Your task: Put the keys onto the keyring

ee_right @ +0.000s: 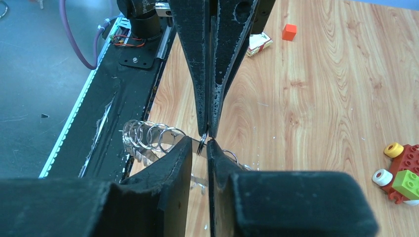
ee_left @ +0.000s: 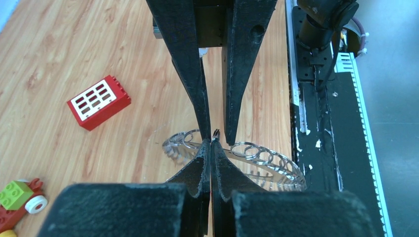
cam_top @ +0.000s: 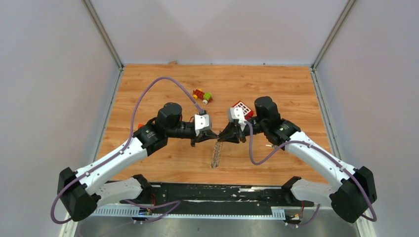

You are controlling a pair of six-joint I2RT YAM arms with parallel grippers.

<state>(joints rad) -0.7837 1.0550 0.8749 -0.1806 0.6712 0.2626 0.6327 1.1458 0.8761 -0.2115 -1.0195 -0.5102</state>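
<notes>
Reaching over the wooden tabletop (cam_top: 148, 89) from its near edge with both arms, meeting fingertip to fingertip above its middle. Dangling the keyring (cam_top: 216, 153) from that meeting point, trailing it toward the near edge as a pale silver strip. Showing it in both wrist views as a curved fringe of round wire loops just beneath the fingers. Not revealing whether its lower end is touching the wood.

Pinching the top of the keyring with the left gripper (ee_left: 211, 159), pressing both fingers flat together with no gap between them. Keeping the right gripper (ee_right: 199, 148) slightly parted, bracketing a small metal loop (ee_right: 201, 143) at the keyring's top without clearly clamping it.

Sitting just behind the right gripper, on the side toward the far edge: red block with white squares (cam_top: 242, 107). Lying farther back, toward the middle of the far edge: red, yellow and green toy (cam_top: 203, 96). Resting toward the left edge: small orange cube (ee_right: 289, 32), near a white packet (ee_right: 259, 43).
</notes>
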